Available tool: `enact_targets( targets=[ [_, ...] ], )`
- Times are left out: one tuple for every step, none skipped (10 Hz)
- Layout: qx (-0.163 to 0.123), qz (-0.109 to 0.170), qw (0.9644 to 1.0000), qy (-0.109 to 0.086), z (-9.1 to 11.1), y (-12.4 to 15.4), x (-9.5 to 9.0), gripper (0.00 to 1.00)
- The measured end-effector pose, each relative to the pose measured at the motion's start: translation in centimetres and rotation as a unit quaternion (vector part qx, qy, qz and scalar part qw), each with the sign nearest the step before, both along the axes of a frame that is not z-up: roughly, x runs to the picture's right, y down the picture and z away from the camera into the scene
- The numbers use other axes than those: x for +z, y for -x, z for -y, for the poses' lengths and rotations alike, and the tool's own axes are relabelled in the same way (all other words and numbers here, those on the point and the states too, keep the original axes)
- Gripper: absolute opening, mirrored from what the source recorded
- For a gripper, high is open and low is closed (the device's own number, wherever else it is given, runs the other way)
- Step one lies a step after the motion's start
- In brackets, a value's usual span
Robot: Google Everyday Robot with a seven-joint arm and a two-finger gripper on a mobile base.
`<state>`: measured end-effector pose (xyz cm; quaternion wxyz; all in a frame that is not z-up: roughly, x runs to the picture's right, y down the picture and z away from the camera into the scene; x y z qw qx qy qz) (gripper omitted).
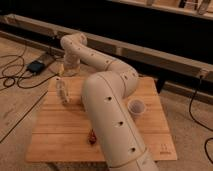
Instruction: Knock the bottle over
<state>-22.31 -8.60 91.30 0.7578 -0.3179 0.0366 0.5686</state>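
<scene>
The bottle [62,92] is small, slim and clear with a whitish cap. It stands upright near the far left corner of the wooden table [60,135]. My white arm reaches from the front across the table, bends at the back and comes down at the far left. The gripper [67,71] hangs at the table's far left edge, just behind and slightly right of the bottle. I cannot tell whether it touches the bottle.
A pale pinkish cup [136,108] stands upright right of the arm. A reddish-brown oblong object [92,136] lies near the front beside the arm's thick link. Black cables and a dark box [36,66] lie on the floor at left. A dark rail runs behind the table.
</scene>
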Motion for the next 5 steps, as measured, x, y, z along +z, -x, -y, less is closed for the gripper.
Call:
enact_targets(
  targets=[
    [-0.003,0.003,1.0,0.006,-0.3,0.1,0.0,0.68],
    [-0.005,0.008,0.9999,0.014,-0.8,0.3,-0.1,0.68],
    [-0.007,0.014,0.9996,0.023,-1.4,0.6,-0.3,0.68],
    [-0.008,0.018,0.9994,0.027,-1.8,0.9,-0.4,0.68],
    [-0.01,0.021,0.9992,0.031,-2.4,1.1,-0.6,0.68]
  ],
)
